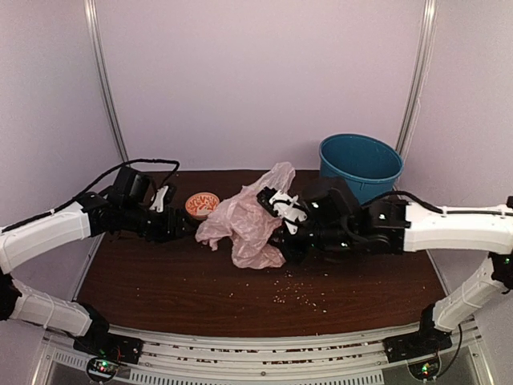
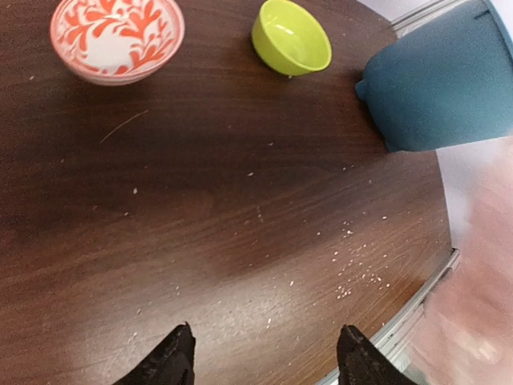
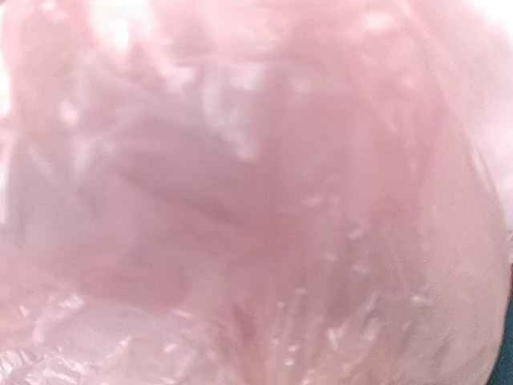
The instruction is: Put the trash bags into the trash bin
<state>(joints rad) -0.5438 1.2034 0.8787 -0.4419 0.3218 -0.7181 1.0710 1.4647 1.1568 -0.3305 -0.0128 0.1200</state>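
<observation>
The pale-pink trash bag (image 1: 243, 226) hangs crumpled above the table's middle, one part rising up beside my right gripper (image 1: 278, 218). That gripper is pushed into the bag and seems shut on it. In the right wrist view the bag (image 3: 256, 192) fills the whole frame, its folds bunching at the bottom centre, and the fingers are hidden. The teal trash bin (image 1: 360, 165) stands upright at the back right, behind the right arm; it also shows in the left wrist view (image 2: 445, 88). My left gripper (image 1: 178, 225) (image 2: 264, 357) is open and empty, just left of the bag.
A red-and-white patterned bowl (image 1: 202, 204) (image 2: 117, 36) sits left of the bag. A lime-green bowl (image 2: 292, 36) stands between that bowl and the bin. Crumbs (image 1: 300, 293) are scattered near the table's front. A blurred edge of the bag (image 2: 481, 265) shows at right.
</observation>
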